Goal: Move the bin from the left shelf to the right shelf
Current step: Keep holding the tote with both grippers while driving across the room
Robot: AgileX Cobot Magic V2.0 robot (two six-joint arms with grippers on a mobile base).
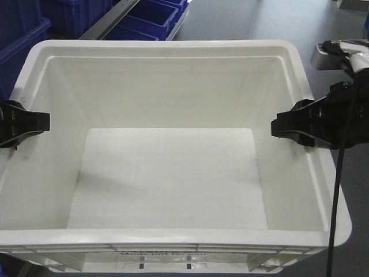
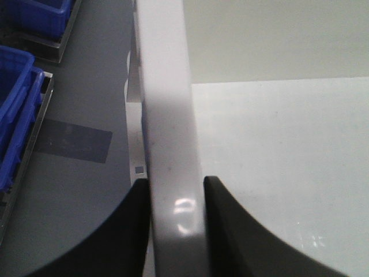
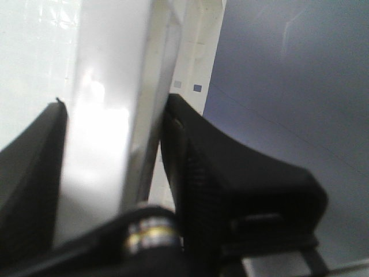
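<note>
bin point(image 1: 173, 86) white, bare bottom showing | left claw point(image 1: 41, 122) pinching left rim | right claw point(image 1: 278, 127) pinching right rim

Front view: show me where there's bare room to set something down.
Free: the floor of the bin, between its four walls; the grey floor beyond its far rim. Crowded: dark blue bins far left; left gripper and right gripper clamp jaws on the side rims.

My bin point(image 1: 173, 173) is a big white rectangular plastic tote with an open top, a bare floor and a thick rim. It's level and square to me, with black print on the near outer wall. My left pincer point(image 1: 34, 122) and right pincer point(image 1: 285, 128) pinch its side rims.
</note>
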